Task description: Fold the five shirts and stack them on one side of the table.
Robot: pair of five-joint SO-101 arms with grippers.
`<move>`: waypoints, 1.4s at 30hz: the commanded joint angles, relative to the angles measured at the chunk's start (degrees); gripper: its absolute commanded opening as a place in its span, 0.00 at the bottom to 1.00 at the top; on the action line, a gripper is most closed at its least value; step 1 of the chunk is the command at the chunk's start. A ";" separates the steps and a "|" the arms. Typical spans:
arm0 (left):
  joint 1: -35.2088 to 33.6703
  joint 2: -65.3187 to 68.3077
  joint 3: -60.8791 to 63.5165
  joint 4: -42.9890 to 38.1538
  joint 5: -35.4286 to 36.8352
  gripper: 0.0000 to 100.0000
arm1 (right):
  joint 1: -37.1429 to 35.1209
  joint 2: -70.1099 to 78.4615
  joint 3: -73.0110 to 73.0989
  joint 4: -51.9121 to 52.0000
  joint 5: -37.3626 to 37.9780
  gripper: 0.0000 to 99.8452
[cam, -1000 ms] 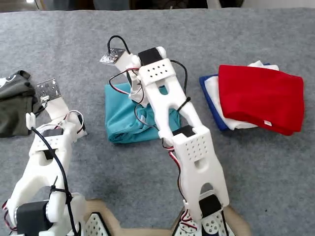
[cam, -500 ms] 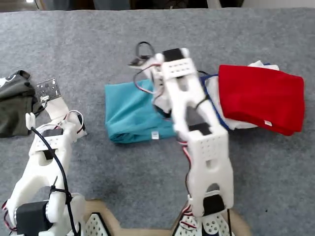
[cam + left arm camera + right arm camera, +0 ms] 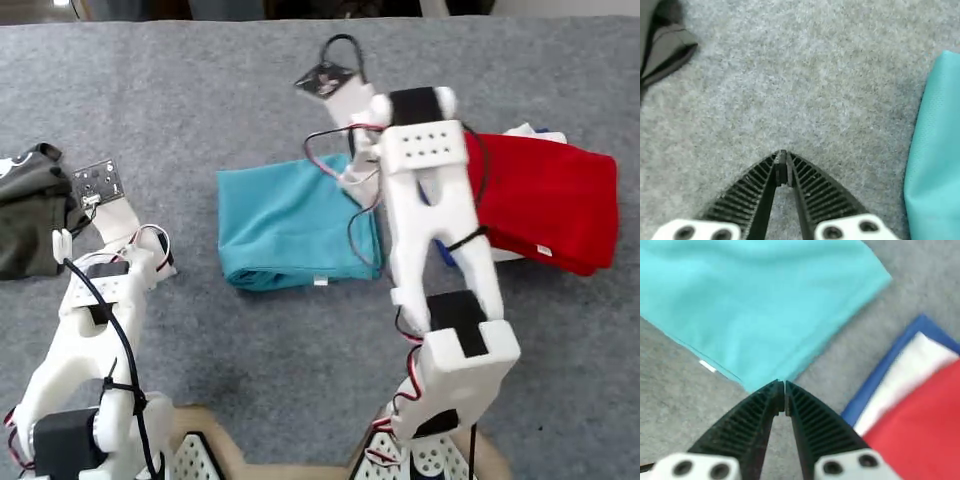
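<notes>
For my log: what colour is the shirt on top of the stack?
The top shirt is red, clearest in the high view.

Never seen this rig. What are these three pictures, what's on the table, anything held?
Two white robot arms sit at a table covered in grey fabric. The wide picture is from a fixed camera looking down; the other two are from cameras on each arm's wrist, looking along its black jaws. On the table: a folded teal shirt in the middle, a stack with a red shirt over a white shirt and a blue shirt on one side, a crumpled dark olive shirt on the other. The left arm has its jaws shut above bare fabric, holding nothing. The right arm has its jaws shut above the teal shirt's edge, not pinching it.
</notes>
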 commanded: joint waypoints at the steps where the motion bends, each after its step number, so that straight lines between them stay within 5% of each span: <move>1: -0.66 -1.49 0.04 -1.05 0.18 0.03 | -2.11 -2.77 -0.04 -0.26 -2.64 0.01; 13: 0.57 -2.11 -2.51 -0.70 0.09 0.03 | 2.46 7.60 11.12 -6.07 -6.77 0.01; 19: 12.79 -0.18 -23.52 10.81 -0.44 0.03 | 3.43 12.44 14.73 -14.42 -7.03 0.01; 24: 18.95 20.22 -38.11 4.75 -7.21 0.03 | 3.69 10.51 11.12 -10.99 -8.35 0.01; 33: 19.47 44.57 -58.15 10.46 -3.96 0.03 | 6.86 -0.75 7.96 -2.81 -8.18 0.01; 42: 19.56 47.30 -59.47 10.46 -3.52 0.03 | 1.41 0.22 25.10 -17.76 -8.26 0.01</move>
